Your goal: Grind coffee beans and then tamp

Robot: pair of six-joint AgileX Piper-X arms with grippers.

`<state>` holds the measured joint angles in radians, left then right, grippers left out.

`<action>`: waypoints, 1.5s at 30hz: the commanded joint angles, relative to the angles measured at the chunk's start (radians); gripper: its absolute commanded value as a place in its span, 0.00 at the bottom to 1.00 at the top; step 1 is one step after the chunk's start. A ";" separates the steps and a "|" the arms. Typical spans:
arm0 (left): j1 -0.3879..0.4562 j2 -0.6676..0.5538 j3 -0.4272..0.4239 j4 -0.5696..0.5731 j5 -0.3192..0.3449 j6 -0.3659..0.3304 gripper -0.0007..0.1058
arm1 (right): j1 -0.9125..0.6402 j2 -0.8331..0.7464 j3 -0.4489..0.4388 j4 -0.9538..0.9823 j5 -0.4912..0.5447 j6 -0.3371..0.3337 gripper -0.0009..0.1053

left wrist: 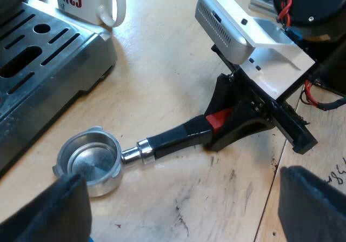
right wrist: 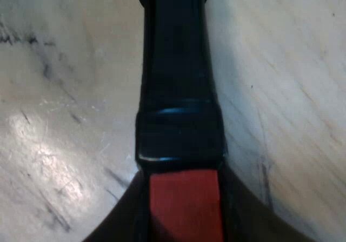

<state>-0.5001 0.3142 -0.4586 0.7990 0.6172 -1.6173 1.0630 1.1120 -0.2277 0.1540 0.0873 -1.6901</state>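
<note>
Left wrist view: taken from well above the table (left wrist: 173, 58), tilted down and forward, holder (left wrist: 141, 149) near, coffee machine (left wrist: 38, 64) and mug (left wrist: 94, 1) farther off. Right wrist view: held very close over the handle (right wrist: 178, 80), faced straight down. Shared between both: handle, red end (right wrist: 185, 207), table beside it.

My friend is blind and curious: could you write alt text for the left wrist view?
An empty metal holder lies on a wooden table, the right gripper clasping its handle's red end. An espresso machine and a mug stand nearby.
</note>
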 commanded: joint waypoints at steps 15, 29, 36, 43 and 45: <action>-0.003 -0.002 0.000 -0.013 -0.010 0.003 0.69 | -0.003 0.002 -0.021 0.210 0.013 0.120 0.65; -0.003 -0.002 0.000 -0.013 -0.010 0.003 0.69 | -0.003 0.002 -0.195 0.622 0.050 0.122 0.67; -0.003 -0.002 0.000 -0.013 -0.010 0.003 0.69 | -0.001 -0.012 -0.330 0.830 0.050 0.123 0.67; -0.003 -0.002 0.000 -0.013 -0.008 0.003 0.69 | -0.001 -0.135 -0.408 0.838 0.050 0.123 0.67; -0.003 -0.002 0.000 -0.013 -0.008 0.003 0.69 | -0.001 -0.173 -0.423 0.838 0.050 0.123 0.67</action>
<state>-0.5001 0.3142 -0.4586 0.7990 0.6172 -1.6173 1.0630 0.9586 -0.6357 0.9876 0.1322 -1.5630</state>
